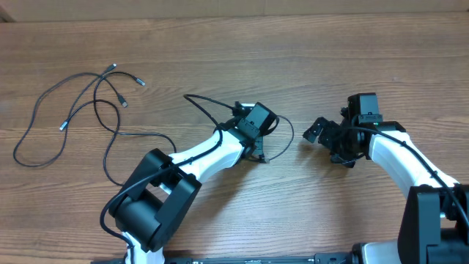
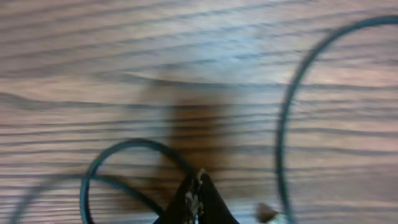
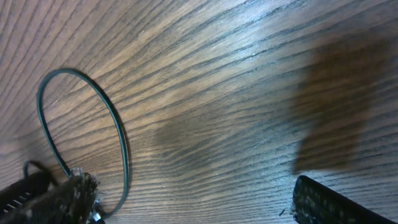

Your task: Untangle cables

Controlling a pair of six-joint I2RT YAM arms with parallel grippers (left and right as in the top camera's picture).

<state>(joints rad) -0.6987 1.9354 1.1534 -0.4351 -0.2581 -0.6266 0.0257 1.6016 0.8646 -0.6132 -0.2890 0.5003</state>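
Several thin black cables (image 1: 102, 110) with small silver plug ends lie looped at the far left of the wooden table. One more black cable (image 1: 287, 132) curls around my left gripper (image 1: 258, 150) near the middle. In the left wrist view the left gripper (image 2: 199, 180) is low over the table with its fingertips pressed together, and a cable loop (image 2: 124, 144) runs into the tips. Another strand (image 2: 286, 124) arcs on the right. My right gripper (image 1: 316, 133) is wide open and empty (image 3: 189, 190). A cable loop (image 3: 118, 137) lies by its left finger.
The table top (image 1: 308, 66) is brown wood grain. The two arms' wrists sit close together at the middle, about a hand's width apart. The right arm's own thick black wire (image 1: 381, 130) runs along its white link.
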